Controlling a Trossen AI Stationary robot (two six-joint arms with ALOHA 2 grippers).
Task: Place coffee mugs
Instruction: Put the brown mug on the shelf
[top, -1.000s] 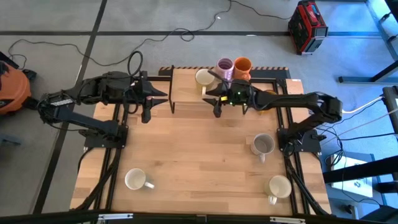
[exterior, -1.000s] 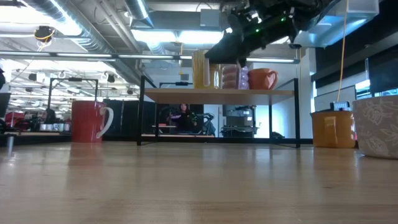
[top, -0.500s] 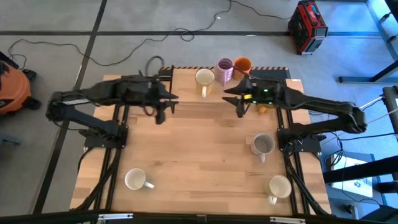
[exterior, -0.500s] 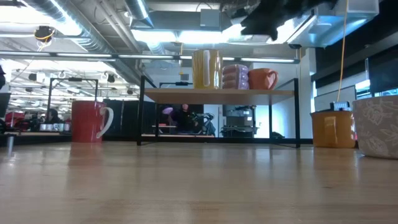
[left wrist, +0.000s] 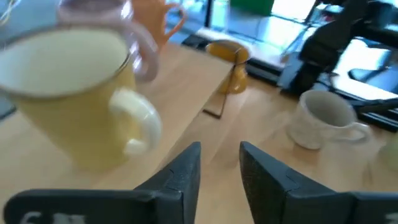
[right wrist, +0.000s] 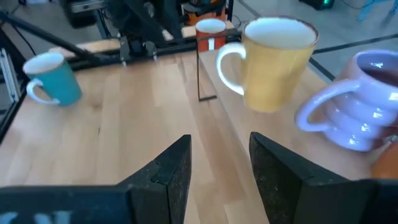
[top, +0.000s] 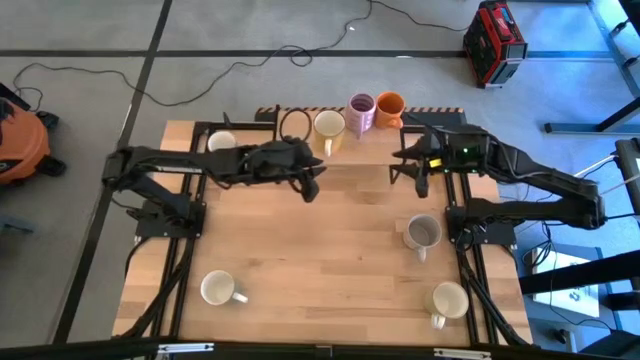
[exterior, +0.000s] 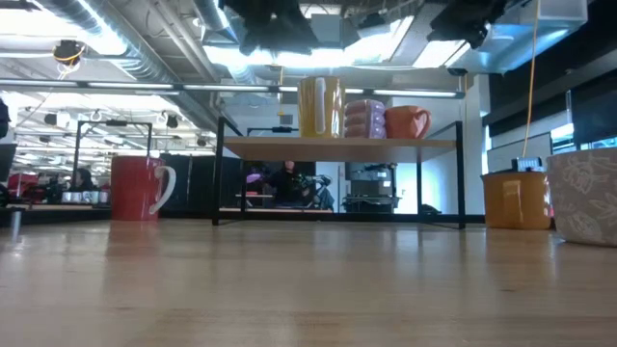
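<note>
Wooden counter (top: 320, 250), raised shelf (top: 400, 125) at far edge. Left hand (top: 311, 186) empty, fingers parted, just near of yellow mug (top: 328, 126). Right hand (top: 419, 178) likewise released. Purple mug (top: 360, 108) and orange mug (top: 390, 105) stand right of yellow.

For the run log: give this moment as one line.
shelf: yellow mug, purple mug, orange mug | left hand: empty, near yellow mug | right hand: empty, open

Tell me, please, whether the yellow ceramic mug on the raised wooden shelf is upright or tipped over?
Upright. The yellow ceramic mug stands on its base on the raised wooden shelf, its white-lined mouth facing up, handle out sideways.
</note>
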